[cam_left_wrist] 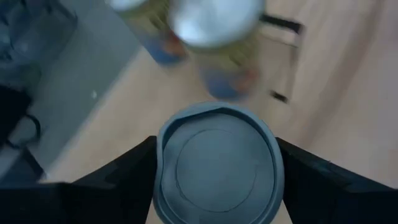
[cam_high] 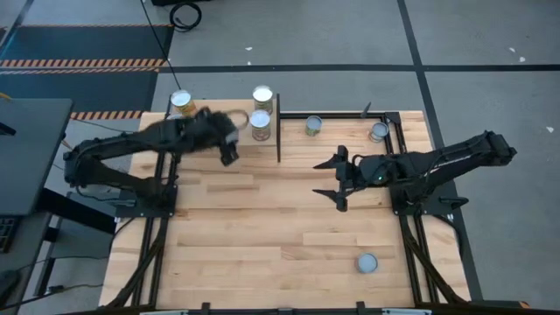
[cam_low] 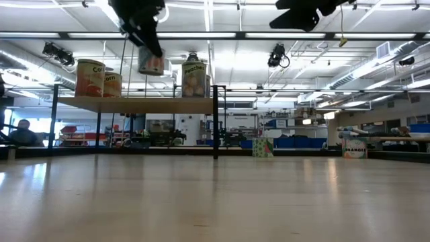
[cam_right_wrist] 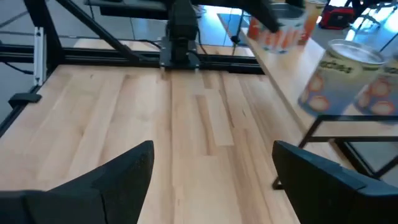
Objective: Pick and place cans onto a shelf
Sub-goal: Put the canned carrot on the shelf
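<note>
Overhead, the shelf (cam_high: 219,118) at the table's far left corner carries four cans: two (cam_high: 182,102) at its outer end and two (cam_high: 262,95) (cam_high: 260,125) close together by the black upright. Off it, two further cans (cam_high: 313,125) (cam_high: 378,131) stand at the table's far edge and one (cam_high: 367,262) sits alone near the front. The left gripper (cam_high: 229,138) reaches over the shelf, while the right gripper (cam_high: 337,179) hangs over mid-table, well apart from any can, its fingers spread wide around nothing. From table height, the shelf (cam_low: 134,104) bears two orange-labelled cans (cam_low: 90,77) and a peaches can (cam_low: 194,78), and between them the left gripper (cam_low: 149,50) holds a pale can (cam_low: 151,62) lifted clear of the board. The left wrist view shows that held can's grey top (cam_left_wrist: 217,162) clamped between both dark fingers (cam_left_wrist: 127,171), with other cans blurred beyond. The right wrist view shows bare tabletop (cam_right_wrist: 155,118) between its parted fingers (cam_right_wrist: 124,171), with the shelf and its cans (cam_right_wrist: 339,78) off to one side.
</note>
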`<control>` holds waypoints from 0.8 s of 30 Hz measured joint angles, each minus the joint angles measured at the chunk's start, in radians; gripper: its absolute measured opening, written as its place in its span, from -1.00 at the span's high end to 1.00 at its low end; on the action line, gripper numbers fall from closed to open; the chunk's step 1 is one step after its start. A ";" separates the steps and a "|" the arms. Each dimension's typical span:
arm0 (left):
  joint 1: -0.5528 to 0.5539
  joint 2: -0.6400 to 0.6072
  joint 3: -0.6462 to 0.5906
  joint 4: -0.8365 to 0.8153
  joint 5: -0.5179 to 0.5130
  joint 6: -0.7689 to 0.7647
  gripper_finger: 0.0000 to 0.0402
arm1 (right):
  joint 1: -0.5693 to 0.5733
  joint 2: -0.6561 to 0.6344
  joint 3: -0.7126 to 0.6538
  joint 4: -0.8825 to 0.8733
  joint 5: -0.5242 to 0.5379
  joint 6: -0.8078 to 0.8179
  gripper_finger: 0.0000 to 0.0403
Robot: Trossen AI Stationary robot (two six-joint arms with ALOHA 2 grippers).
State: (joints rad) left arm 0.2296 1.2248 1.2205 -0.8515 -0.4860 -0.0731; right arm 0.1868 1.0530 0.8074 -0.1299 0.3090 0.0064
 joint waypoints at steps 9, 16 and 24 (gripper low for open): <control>0.269 0.068 0.000 0.135 0.260 0.277 -0.39 | -0.064 -0.018 0.000 -0.025 -0.103 -0.009 -0.66; 0.320 0.148 -0.001 0.166 0.297 0.302 -0.39 | -0.086 0.000 -0.001 -0.021 -0.103 -0.010 -0.66; 0.320 0.193 -0.001 0.171 0.327 0.294 -0.40 | -0.085 0.003 -0.001 -0.021 -0.096 -0.010 -0.66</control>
State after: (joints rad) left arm 0.5496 1.4177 1.2195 -0.6809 -0.1589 0.2214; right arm 0.1013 1.0561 0.8066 -0.1513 0.2130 -0.0040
